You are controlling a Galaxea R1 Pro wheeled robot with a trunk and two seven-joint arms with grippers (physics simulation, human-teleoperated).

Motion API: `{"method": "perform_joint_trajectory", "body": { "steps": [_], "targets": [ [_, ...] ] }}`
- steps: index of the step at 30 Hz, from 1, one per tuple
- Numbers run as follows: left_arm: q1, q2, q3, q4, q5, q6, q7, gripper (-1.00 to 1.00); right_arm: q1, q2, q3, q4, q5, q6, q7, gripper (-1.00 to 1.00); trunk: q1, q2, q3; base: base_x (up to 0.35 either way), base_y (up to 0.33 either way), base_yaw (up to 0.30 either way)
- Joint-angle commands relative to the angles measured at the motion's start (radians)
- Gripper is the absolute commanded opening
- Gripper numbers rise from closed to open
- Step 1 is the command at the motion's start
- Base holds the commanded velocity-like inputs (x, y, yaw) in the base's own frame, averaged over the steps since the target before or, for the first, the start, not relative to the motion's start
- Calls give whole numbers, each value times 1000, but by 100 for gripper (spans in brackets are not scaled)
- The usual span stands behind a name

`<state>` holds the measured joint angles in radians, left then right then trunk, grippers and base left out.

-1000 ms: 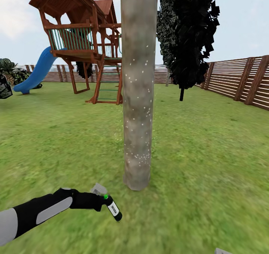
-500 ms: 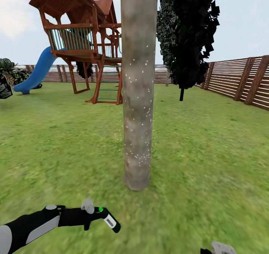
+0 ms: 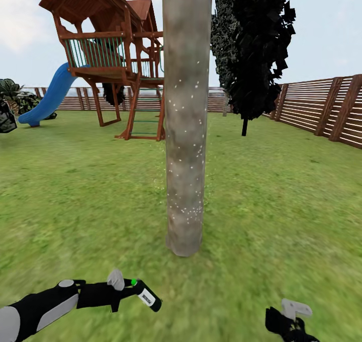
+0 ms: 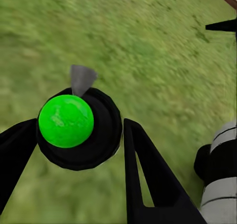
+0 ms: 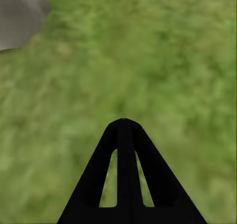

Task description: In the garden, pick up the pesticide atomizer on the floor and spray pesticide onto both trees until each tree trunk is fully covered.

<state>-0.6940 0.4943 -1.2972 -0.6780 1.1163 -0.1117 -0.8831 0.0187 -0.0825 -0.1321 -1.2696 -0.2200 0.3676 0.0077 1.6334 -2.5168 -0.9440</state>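
The left gripper [image 3: 120,287] grips the pesticide atomizer [image 3: 146,295] low over the lawn [image 3: 281,191], near and left of the tree trunk [image 3: 186,131], which carries white pesticide specks [image 3: 187,131]. In the left wrist view its fingers [image 4: 148,174] flank the atomizer's green cap. The right gripper [image 5: 124,127] has its jaws pressed together, holding nothing, over grass at near right.
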Motion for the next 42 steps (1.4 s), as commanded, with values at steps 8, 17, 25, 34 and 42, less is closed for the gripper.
{"method": "perform_joint_trajectory", "body": {
  "steps": [8, 17, 25, 34, 42],
  "targets": [
    [-2, -56, -8, 48, 5, -14, 4, -100, -12, 11, 5, -248, -11, 178, 70, -100, 0, 0, -1, 0, 0, 0],
    [26, -87, -7, 53, 9, -80, 62, -100, -241, 0, 102, -332, -10, 470, 338, -100, 0, 0, -1, 0, 0, 0],
    [27, -135, -7, 155, 9, -109, 65, -100, -456, -124, 75, -333, -16, 680, 687, -100, 0, 0, -1, 0, 0, 0],
    [30, -218, -8, 251, 3, -148, 79, -100, -466, -188, 165, -327, -237, 680, 810, -100, 0, 0, -1, 0, 0, 0],
    [30, -234, -10, 256, 0, -165, 78, -100, -467, -183, 358, -325, -303, 680, 811, -100, 0, 0, -1, 0, 0, 0]
  ]
}}
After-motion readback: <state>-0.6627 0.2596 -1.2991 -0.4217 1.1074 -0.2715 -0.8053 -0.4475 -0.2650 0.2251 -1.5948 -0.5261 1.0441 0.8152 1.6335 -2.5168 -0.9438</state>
